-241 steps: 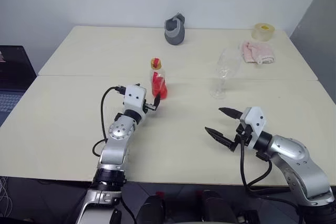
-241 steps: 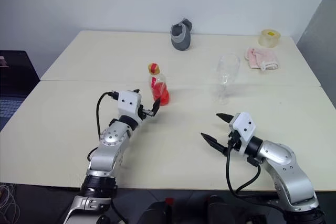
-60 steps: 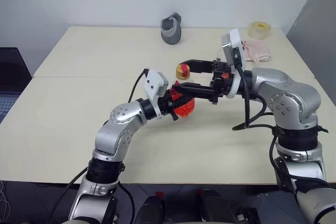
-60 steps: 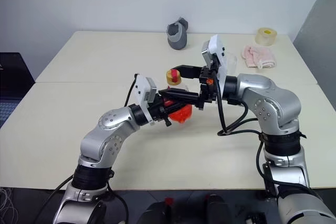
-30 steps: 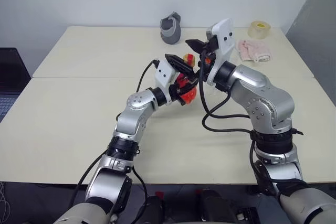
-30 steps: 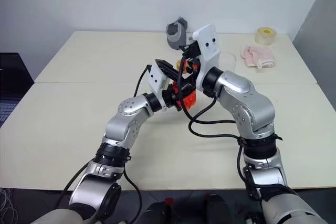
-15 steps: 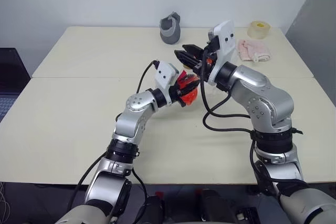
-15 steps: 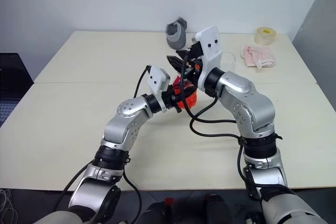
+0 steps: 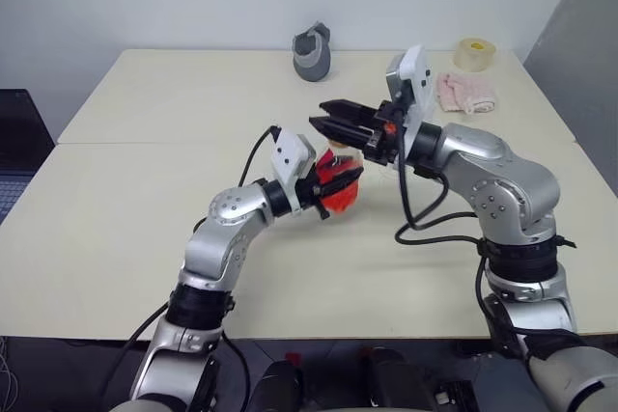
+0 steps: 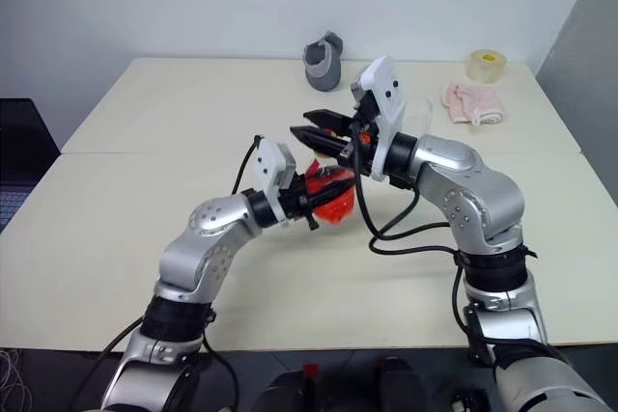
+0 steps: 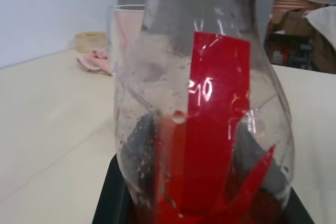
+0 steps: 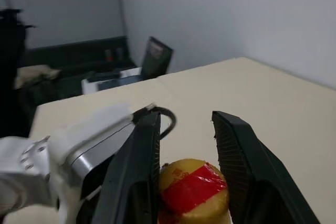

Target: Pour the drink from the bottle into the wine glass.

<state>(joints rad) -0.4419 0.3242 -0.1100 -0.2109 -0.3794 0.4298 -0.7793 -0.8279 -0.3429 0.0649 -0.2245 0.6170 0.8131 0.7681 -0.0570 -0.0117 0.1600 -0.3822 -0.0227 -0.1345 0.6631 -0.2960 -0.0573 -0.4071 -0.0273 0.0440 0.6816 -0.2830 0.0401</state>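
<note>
My left gripper [image 9: 335, 182] is shut on the bottle [image 9: 338, 192], holding its round body off the table and tilted. Red drink [image 11: 176, 211] lies in the bottom, beside the red label band [image 11: 218, 108]. My right gripper [image 9: 325, 118] reaches in from the right, pointing left, just above the bottle. In the right wrist view its two fingers [image 12: 142, 150] flank the yellow cap [image 12: 193, 190] and rest against it. The wine glass [image 11: 122, 35] stands on the table behind the bottle, mostly hidden by my right arm in the head views.
A grey object [image 9: 311, 50] stands at the table's far edge. A tape roll [image 9: 471, 53] and a pink cloth [image 9: 463, 92] lie at the back right. A laptop [image 9: 19, 142] sits off the table's left side.
Both hands have drawn back toward me with the bottle. The right gripper has turned to point left and narrowed from wide open onto the cap.
</note>
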